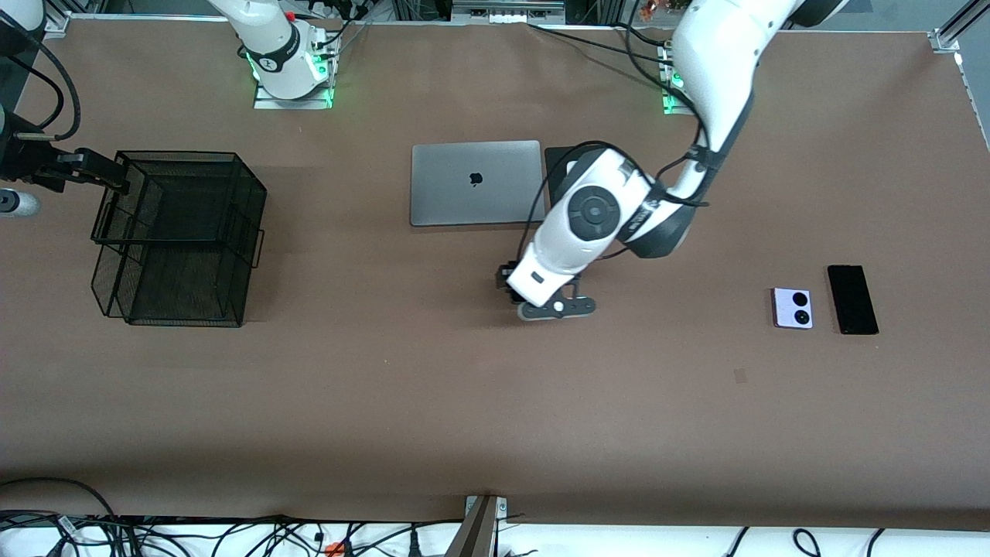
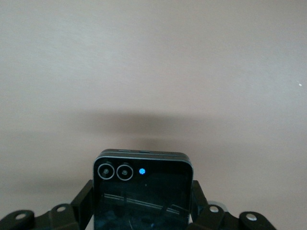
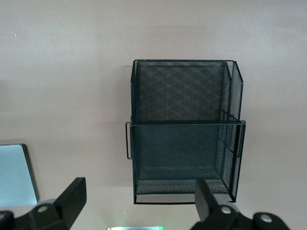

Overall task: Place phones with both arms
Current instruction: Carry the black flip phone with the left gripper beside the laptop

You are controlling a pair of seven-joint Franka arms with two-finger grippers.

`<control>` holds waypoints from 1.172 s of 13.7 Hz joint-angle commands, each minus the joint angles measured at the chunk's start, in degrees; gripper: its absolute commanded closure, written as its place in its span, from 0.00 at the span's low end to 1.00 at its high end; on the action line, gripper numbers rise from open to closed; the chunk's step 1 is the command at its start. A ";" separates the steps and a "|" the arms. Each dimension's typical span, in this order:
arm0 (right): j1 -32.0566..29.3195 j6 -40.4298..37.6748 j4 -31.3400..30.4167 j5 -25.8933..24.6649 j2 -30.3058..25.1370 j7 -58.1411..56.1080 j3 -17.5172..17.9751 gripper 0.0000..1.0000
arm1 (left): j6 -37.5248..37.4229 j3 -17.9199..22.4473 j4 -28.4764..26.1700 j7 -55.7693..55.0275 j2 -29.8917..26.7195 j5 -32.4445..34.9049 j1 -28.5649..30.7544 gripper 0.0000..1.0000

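The left pincer (image 2: 141,218) is pinching the black flip phone (image 2: 142,191) by its two side edges, one finger (image 2: 84,203) on each side; the handset's twin camera rings show just past the fingertips. In the front view this pincer (image 1: 534,298) is over bare table (image 1: 387,387), toward the middle, with the wrist hiding the handset from above.

The right pincer (image 3: 139,203) is spread wide and holds nothing. It hangs at the right arm's end of the table, over the black mesh organizer (image 3: 184,129), and the right arm waits there. In the front view the organizer (image 1: 182,236) shows two compartments, and no phone can be seen in either.

The lavender flip phone (image 1: 793,308) and the long black slab phone (image 1: 852,299) lie flat, just beside each other without touching, toward the left arm's end of the table.

Judged status: no phone is placed yet. The first handset is gripped and in transit; two remain to be picked up. Probable destination is the organizer, well apart from the left pincer, so a transfer to the right pincer may be required.

The closed grey laptop (image 1: 476,182) lies near the middle, farther from the front camera than the left pincer's position.
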 commanded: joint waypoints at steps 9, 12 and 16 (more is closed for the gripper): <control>-0.31 -0.84 0.90 1.15 0.22 -0.88 0.00 0.00 | 0.53 10.38 22.30 -15.10 19.12 -0.53 -15.25 1.00; -0.31 -0.84 0.90 1.15 0.22 -0.79 0.00 0.00 | 0.89 11.97 22.30 -16.24 20.01 -0.53 -17.55 1.00; -0.31 -0.93 0.99 1.15 0.22 -0.88 0.09 0.00 | 2.55 12.06 22.30 -16.07 20.89 -0.36 -19.22 1.00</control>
